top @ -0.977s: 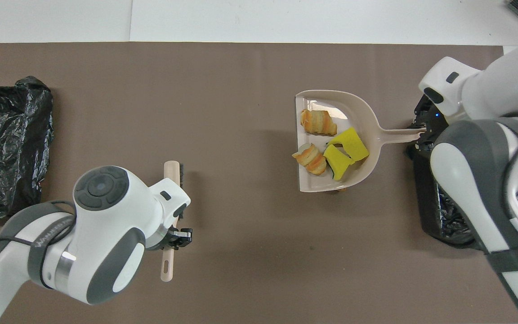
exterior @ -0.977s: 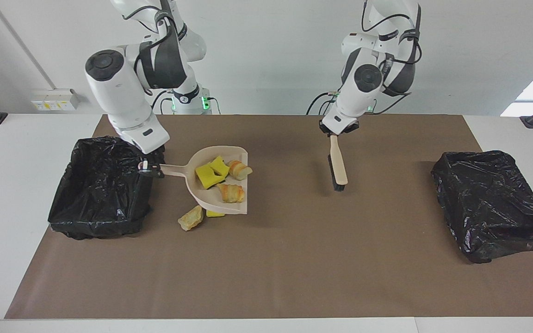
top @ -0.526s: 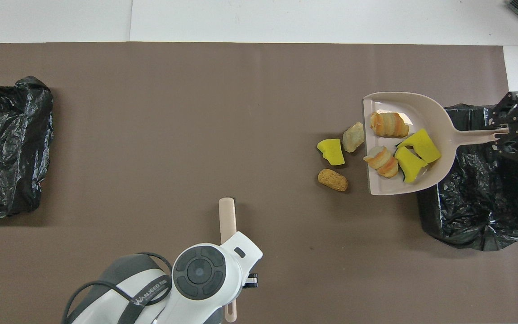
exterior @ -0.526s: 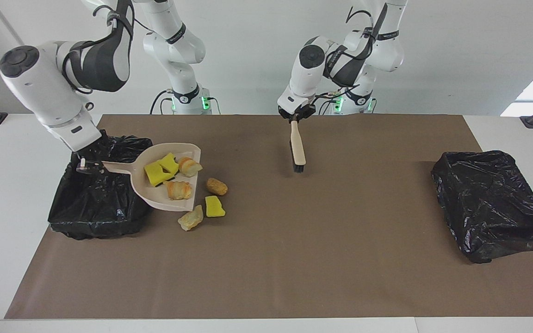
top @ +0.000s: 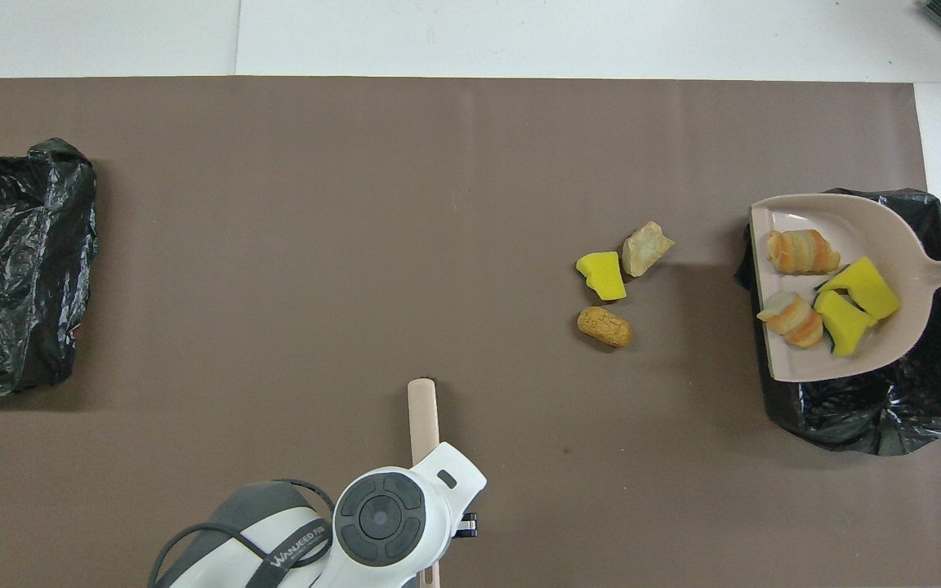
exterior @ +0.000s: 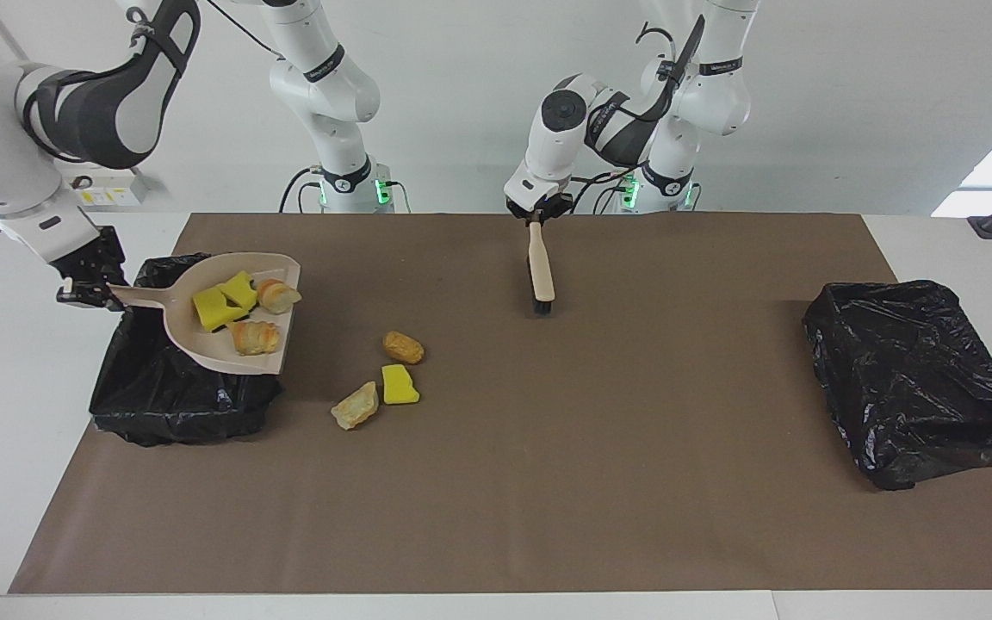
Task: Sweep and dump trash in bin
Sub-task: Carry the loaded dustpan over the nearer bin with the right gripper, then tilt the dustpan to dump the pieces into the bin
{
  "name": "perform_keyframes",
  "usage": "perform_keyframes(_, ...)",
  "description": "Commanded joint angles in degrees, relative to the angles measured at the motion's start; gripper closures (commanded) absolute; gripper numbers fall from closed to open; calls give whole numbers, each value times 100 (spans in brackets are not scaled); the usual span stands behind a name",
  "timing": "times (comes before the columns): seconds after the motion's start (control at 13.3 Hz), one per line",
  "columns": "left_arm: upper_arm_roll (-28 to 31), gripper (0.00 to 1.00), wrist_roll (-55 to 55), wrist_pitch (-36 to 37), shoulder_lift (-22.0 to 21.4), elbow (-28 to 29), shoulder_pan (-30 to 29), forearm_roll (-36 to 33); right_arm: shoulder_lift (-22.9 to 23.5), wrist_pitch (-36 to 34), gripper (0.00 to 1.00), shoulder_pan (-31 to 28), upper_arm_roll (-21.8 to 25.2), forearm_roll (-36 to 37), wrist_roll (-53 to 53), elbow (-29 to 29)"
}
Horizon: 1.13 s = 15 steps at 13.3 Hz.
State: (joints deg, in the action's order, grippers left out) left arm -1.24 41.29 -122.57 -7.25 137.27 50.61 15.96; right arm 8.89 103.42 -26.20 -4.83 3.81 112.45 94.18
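- The dustpan (exterior: 229,319), loaded with trash, is held over the bin (exterior: 151,387) by the right gripper's (exterior: 87,280) closed fingers.
- The brush (exterior: 541,271) is gripped by the left gripper (exterior: 537,211) near the counter's robot-side edge.

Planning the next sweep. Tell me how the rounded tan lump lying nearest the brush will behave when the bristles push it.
The tan lump looks like a rounded oblong, so it may roll off course rather than slide. It seems small and probably light, so a gentle push should do. The brush hangs from the left gripper.
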Motion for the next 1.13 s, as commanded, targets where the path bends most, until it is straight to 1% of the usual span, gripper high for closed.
perform_keyframes(0.0,107,100,20,-320,74,89,133,66,-106,142,100,-280,-44,365,304,-31)
perform_keyframes(0.3,116,100,-24,-320,180,89,124,65,-211,196,100,-307,-53,788,296,126)
perform_keyframes(0.45,116,100,-59,-312,180,89,80,57,-247,432,100,-254,-53,1120,243,267)
perform_keyframes(0.6,116,100,-112,-312,189,89,71,57,-308,661,100,-210,-62,1542,-141,434)
perform_keyframes(0.75,116,85,-121,-320,241,89,71,57,-387,653,100,-149,-62,2069,-704,557)
perform_keyframes(0.83,116,75,-112,-312,241,89,71,57,-431,653,100,-140,-62,2263,-967,627)
perform_keyframes(0.9,116,56,-112,-312,241,89,63,57,-467,583,100,-131,-62,2491,-1153,645)
perform_keyframes(0.98,116,42,-112,-312,250,89,54,65,-476,443,100,-79,-62,2772,-1233,637)
perform_keyframes(1.05,116,33,-112,-303,241,80,54,57,-476,216,100,9,-62,3001,-1356,602)
